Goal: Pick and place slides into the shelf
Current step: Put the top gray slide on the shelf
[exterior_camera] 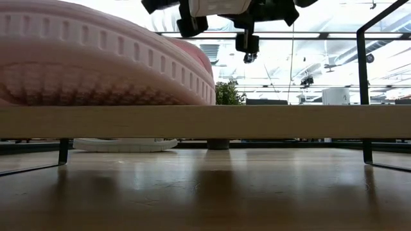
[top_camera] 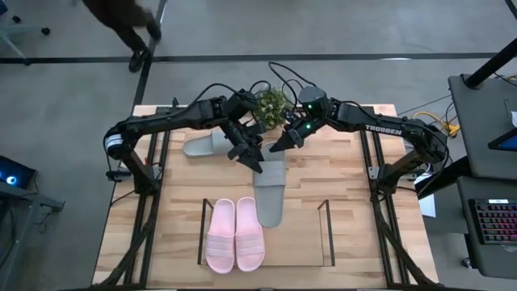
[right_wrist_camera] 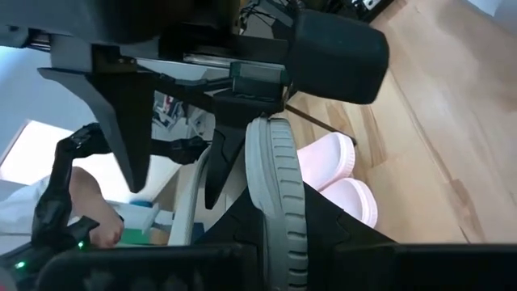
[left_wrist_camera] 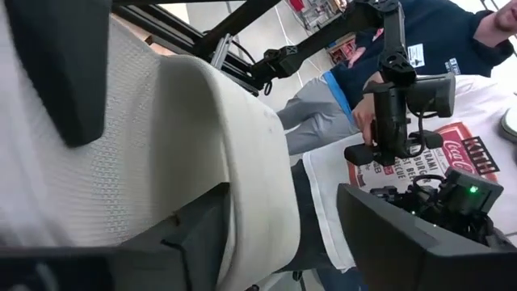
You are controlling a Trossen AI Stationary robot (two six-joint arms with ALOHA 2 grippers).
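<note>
Progress, as we judge: light pink foam slide pair shelved in low black-wire shelf. Grey foam slide held by closed right end effector, left end effector closing around it, toe high above shelf. Second grey slide waits on wooden counter.

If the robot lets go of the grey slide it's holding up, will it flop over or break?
Probably neither. The grey slide keeps its shape while only the right gripper holds one end, so it seems fairly stiff. Its foam-like sole looks light and soft, so breaking seems unlikely. It is flat, so it should settle rather than roll.
</note>
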